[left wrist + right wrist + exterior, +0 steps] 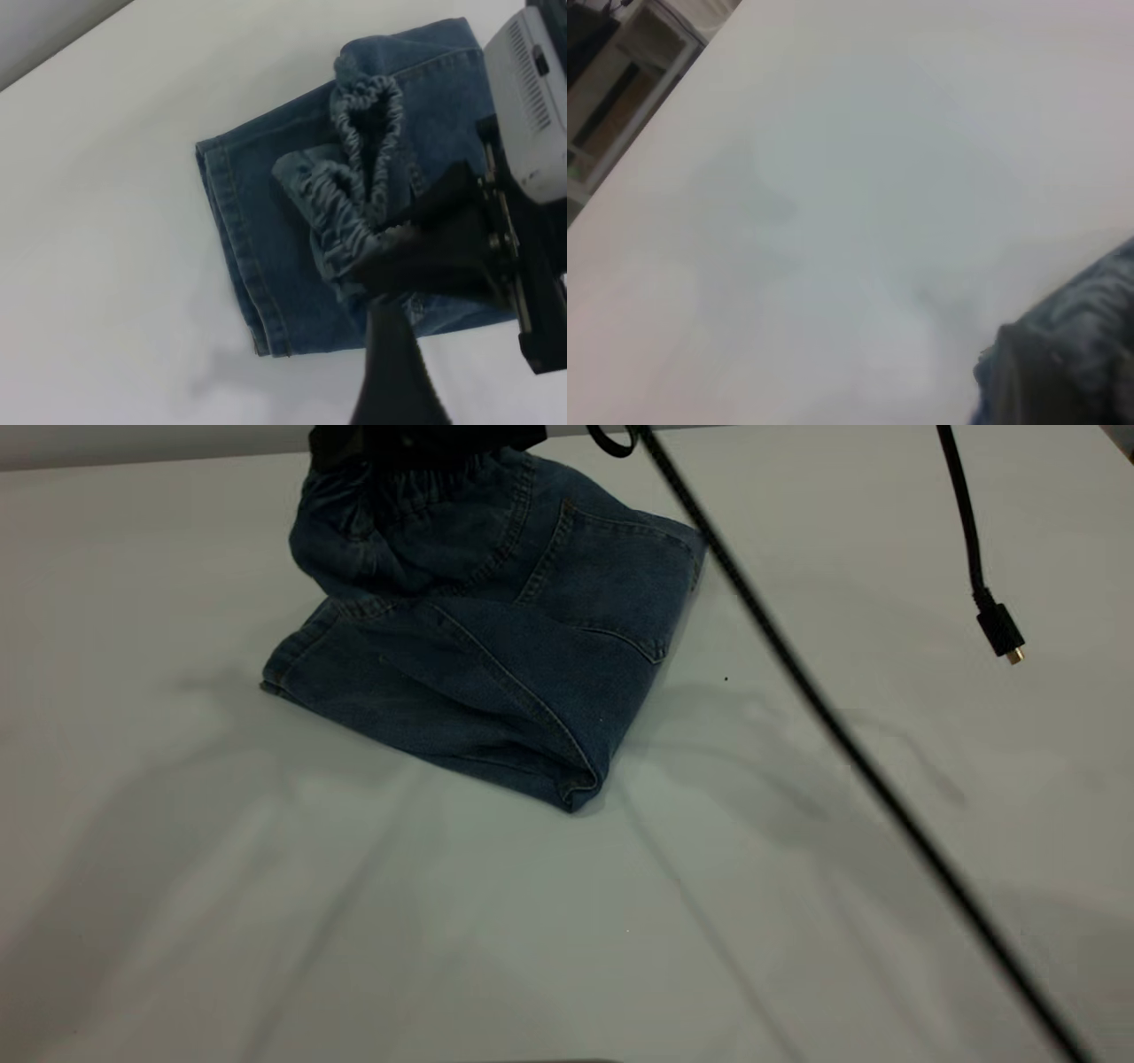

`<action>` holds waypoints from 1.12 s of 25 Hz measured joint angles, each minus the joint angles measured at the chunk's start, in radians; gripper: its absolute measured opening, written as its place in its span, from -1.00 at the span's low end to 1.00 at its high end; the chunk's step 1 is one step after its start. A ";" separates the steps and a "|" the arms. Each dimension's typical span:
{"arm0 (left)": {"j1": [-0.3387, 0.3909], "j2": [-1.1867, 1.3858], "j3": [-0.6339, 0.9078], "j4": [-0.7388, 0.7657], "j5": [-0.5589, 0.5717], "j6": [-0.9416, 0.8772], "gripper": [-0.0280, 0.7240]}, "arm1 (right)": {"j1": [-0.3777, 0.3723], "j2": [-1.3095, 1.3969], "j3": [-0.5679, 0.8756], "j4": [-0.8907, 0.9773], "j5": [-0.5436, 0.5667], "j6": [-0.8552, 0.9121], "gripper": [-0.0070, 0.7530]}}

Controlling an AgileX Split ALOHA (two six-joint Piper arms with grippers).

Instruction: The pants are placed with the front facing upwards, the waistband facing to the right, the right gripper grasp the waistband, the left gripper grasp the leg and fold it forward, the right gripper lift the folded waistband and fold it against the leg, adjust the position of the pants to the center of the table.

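We see the pants [496, 664] folded on the table [266, 921] toward its far side, waistband [354, 190] raised and pinched in the right gripper [390, 252], left gripper [394, 381] unclear to us.

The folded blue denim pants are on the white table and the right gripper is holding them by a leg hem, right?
No. The folded blue denim pants lie on the white table, but the right gripper grips the gathered elastic waistband, not a leg hem; the left wrist view shows it.
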 joint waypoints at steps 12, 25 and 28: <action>0.000 0.000 0.000 -0.041 0.015 0.000 0.16 | -0.001 -0.005 -0.005 -0.092 0.060 0.106 0.52; 0.000 -0.152 0.000 -0.044 0.008 0.004 0.16 | 0.050 -0.036 -0.238 -1.401 0.274 1.379 0.38; 0.000 -0.200 0.000 -0.044 0.014 0.004 0.16 | 0.083 -0.018 -0.305 -1.529 0.327 1.538 0.38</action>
